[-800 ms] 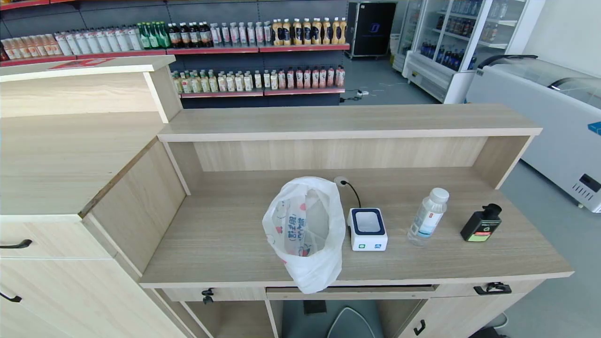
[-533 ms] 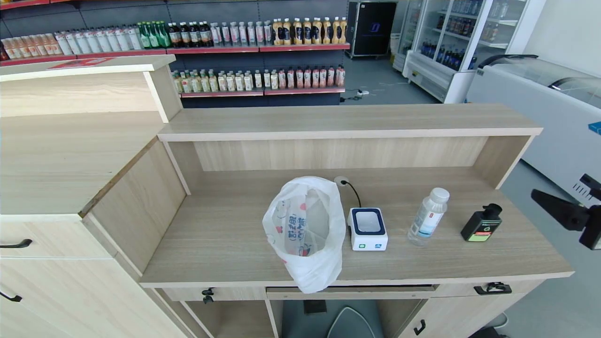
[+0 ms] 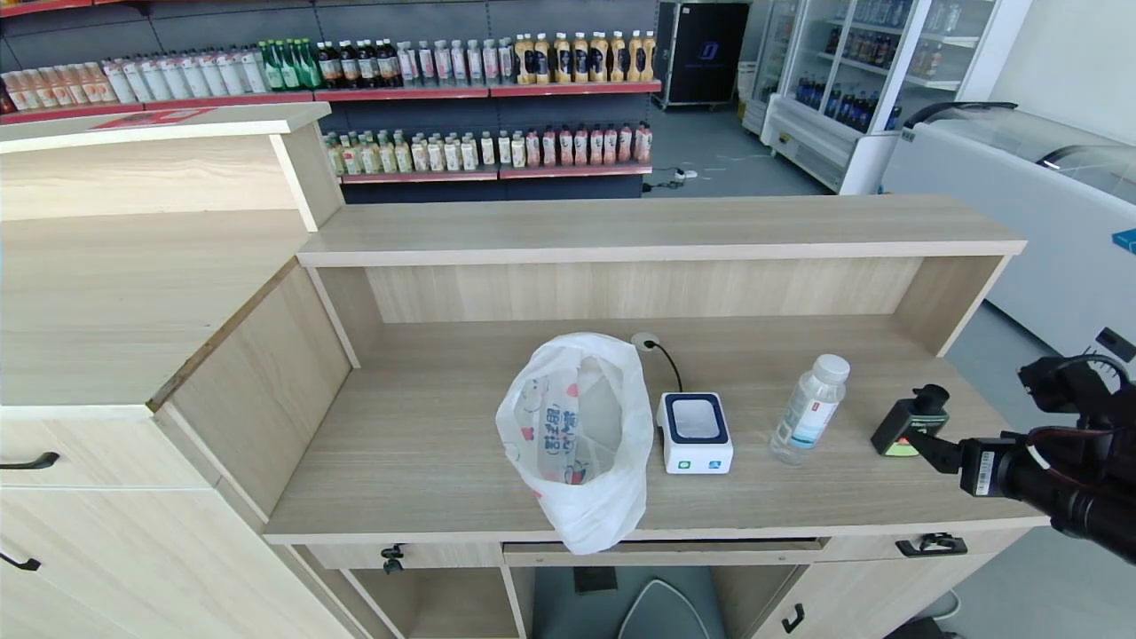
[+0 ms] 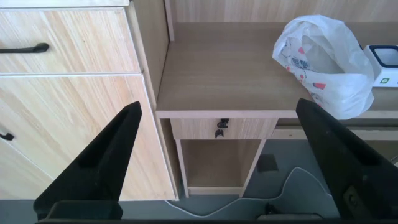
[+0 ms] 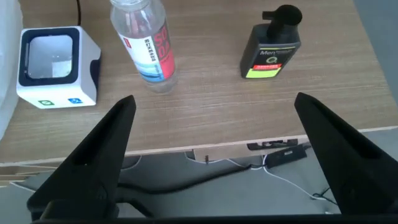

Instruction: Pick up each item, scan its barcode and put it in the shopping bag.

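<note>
Nearest to you, your left gripper (image 4: 217,109) is held high in front of the counter (image 3: 426,444), to the left of the shopping bag (image 3: 577,435). Its jaws are wide open and empty. Your right gripper (image 5: 214,102) is at the counter's right end, jaws also spread wide and holding nothing, just before the black pump bottle (image 3: 901,424). The water bottle (image 3: 808,413) stands between that bottle and the scanner (image 3: 695,432). I judge neither item is scanned or bagged yet, so all the work remains.
</note>
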